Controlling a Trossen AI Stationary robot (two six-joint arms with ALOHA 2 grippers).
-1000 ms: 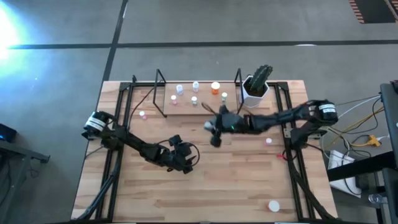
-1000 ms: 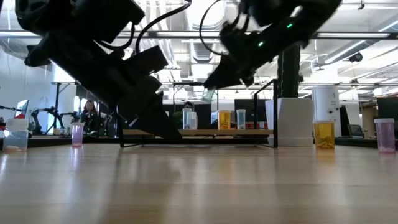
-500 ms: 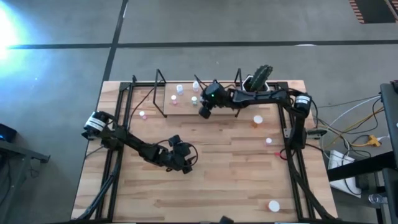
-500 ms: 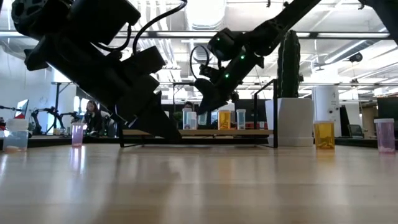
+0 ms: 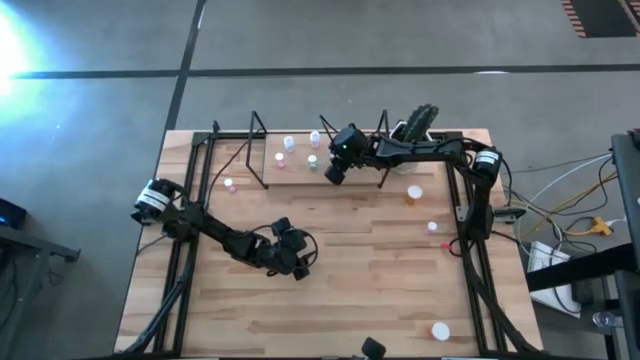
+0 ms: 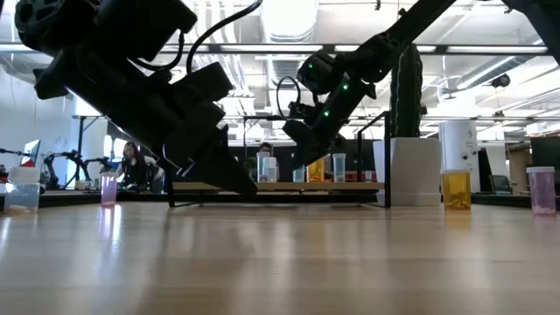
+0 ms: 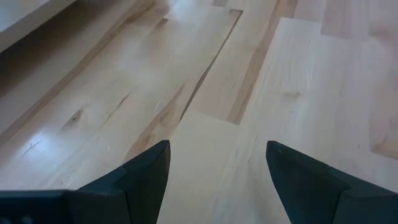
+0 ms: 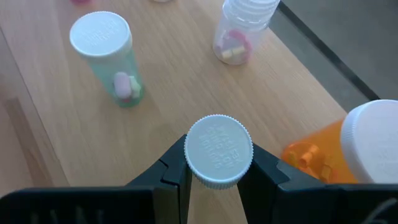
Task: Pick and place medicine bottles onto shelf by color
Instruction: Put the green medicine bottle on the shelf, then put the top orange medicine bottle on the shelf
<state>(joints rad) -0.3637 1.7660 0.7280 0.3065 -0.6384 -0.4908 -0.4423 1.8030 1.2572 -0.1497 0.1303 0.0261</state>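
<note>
Pinching a bottle [image 8: 219, 151], the right pincer [image 5: 336, 172] has edged farther over the shelf [image 5: 296, 166].

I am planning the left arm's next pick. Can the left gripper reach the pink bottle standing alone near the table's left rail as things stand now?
Probably yes. The left gripper is open and holds nothing, and bare table lies between it and the pink bottle. The right gripper is busy at the shelf, off that path.

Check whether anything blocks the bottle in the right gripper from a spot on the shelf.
Nothing visible does. The right gripper holds a bottle over bare shelf; the green bottle, clear bottle and orange bottle stand apart around it.
</note>
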